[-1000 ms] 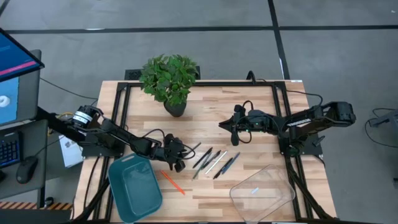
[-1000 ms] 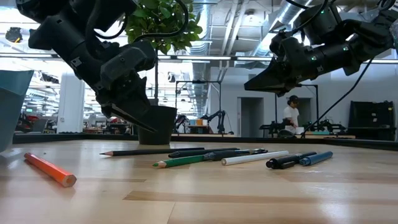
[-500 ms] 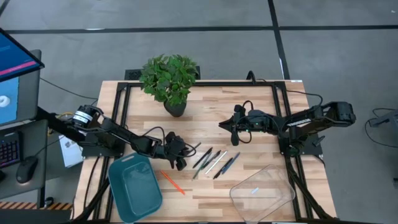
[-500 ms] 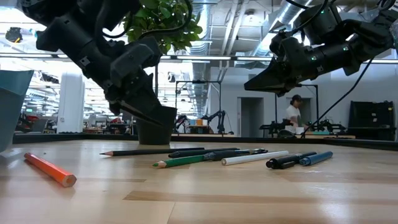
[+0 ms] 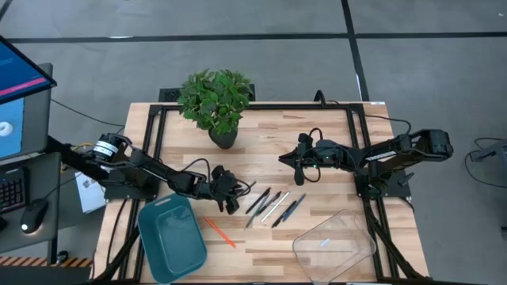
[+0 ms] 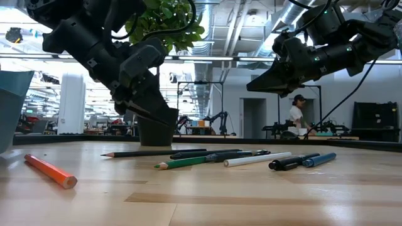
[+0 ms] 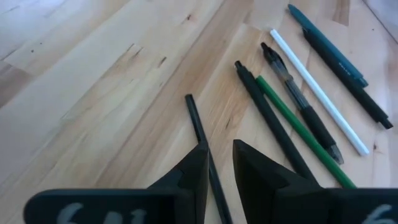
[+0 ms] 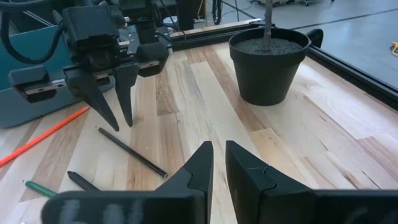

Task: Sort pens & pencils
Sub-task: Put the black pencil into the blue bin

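Several pens and pencils (image 5: 271,207) lie side by side on the wooden table: a black pencil (image 7: 198,127), a green pencil (image 7: 298,127), dark pens, a white one (image 7: 317,93) and a blue one (image 6: 317,159). An orange pencil (image 5: 220,232) lies apart, near the teal tray (image 5: 170,237). My left gripper (image 5: 232,203) hovers open over the black pencil's left end (image 8: 99,130), one finger on either side, apart from it. My right gripper (image 5: 283,161) waits in the air farther back, with a narrow gap between its fingers.
A potted plant (image 5: 215,103) stands at the table's far side, left of centre. A clear plastic container (image 5: 333,245) sits at the near right. The teal tray takes up the near left corner. Bare wood lies between the plant and the pens.
My left gripper has moved a little toward the table's right, from beside the teal tray toward the row of pens, and now stands over the black pencil's end. The pens and pencils have stayed where they were.
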